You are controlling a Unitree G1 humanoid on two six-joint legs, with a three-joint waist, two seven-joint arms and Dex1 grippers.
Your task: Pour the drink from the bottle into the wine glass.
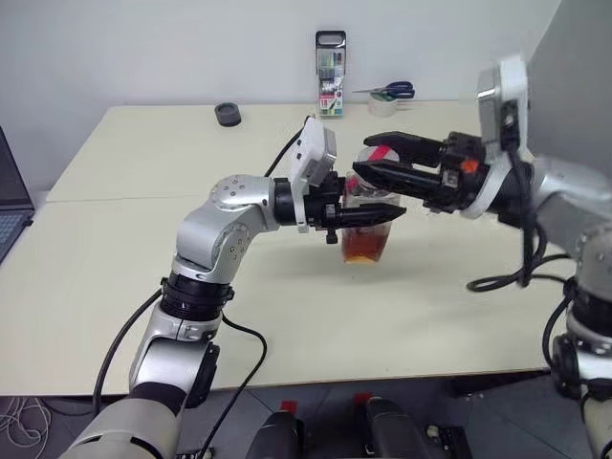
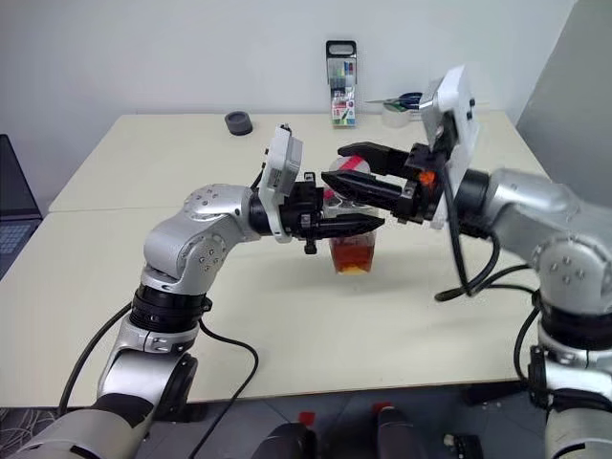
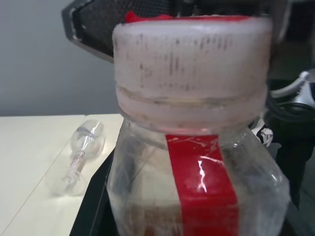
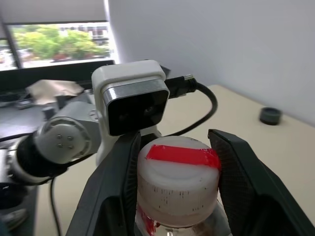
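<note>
The left gripper [image 2: 359, 226] is pinched tight on the bottle [image 1: 366, 244], holding it upright above the middle of the table [image 1: 143, 191]. The right gripper [image 2: 349, 174] comes in level from the other side, its two fingers [image 4: 123, 177] part spread and straddling the bottle's whitish cap [image 4: 177, 184]; whether they press on it is hard to judge. The drink [image 2: 351, 258] sits low in the bottle, and black fingers cover the bottle's middle. The wine glass [image 3: 78, 157] lies on its side on the tabletop in the left wrist view. A marker pack [image 1: 331, 73], tape roll [image 1: 228, 114] and scissors [image 1: 392, 91] stand well back by the far edge, leaving broad open tabletop around the arms.
</note>
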